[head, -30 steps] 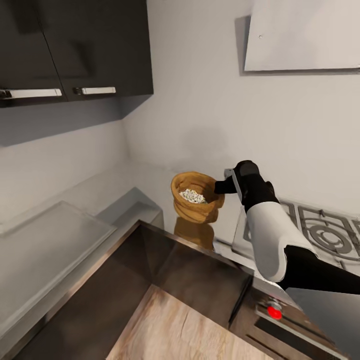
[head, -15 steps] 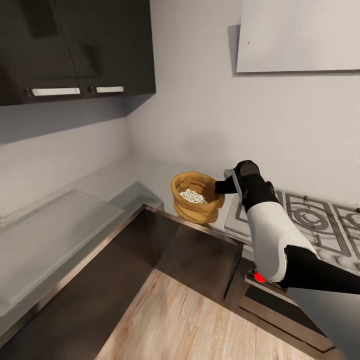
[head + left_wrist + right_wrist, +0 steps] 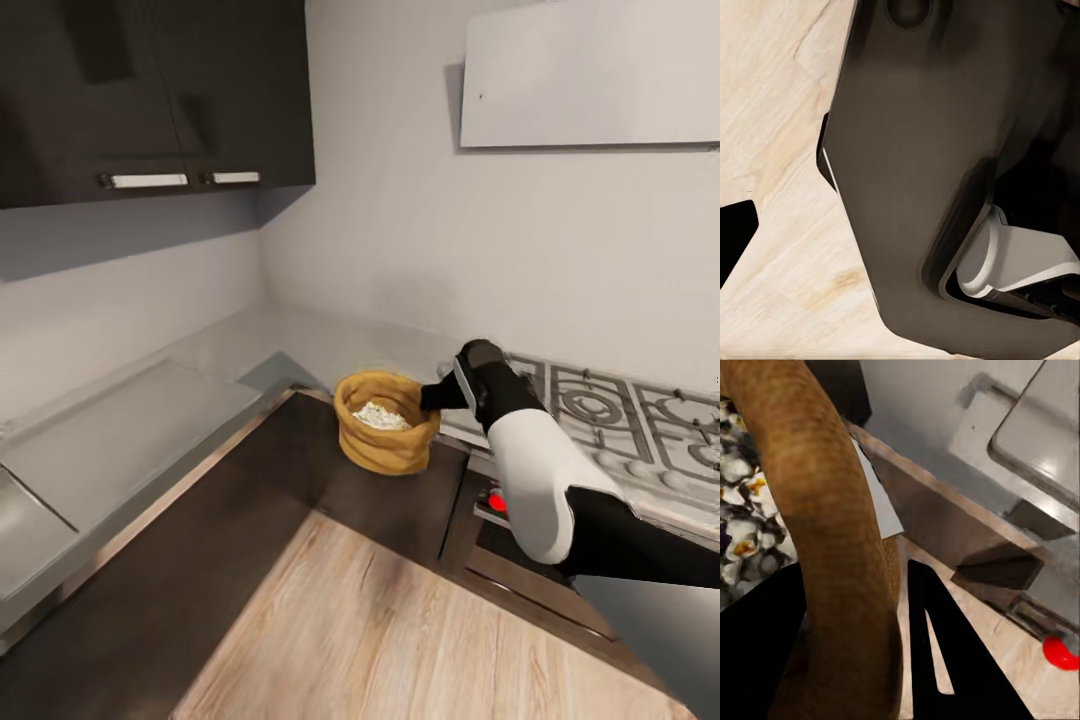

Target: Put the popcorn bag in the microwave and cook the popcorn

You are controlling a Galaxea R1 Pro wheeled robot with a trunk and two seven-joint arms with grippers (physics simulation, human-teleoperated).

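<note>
right gripper (image 3: 432, 396): pinching the popcorn bag (image 3: 383, 437) by its right rim
popcorn (image 3: 381, 416): whitish heap inside
left gripper: can't tell

right pincer (image 3: 851, 660) clamps the popcorn bag (image 3: 832, 510) rim; popcorn (image 3: 742, 532) inside it.

The popcorn (image 3: 380, 415) lies in the popcorn bag (image 3: 385, 437), left of the gas hob (image 3: 600, 420).

A steel gas hob (image 3: 620, 425) sits against the grey wall, under a pale extractor hood (image 3: 590, 75). Dark wall cabinets (image 3: 150, 90) hang above the corner. Light wood plank floor (image 3: 400, 640) lies below.
</note>
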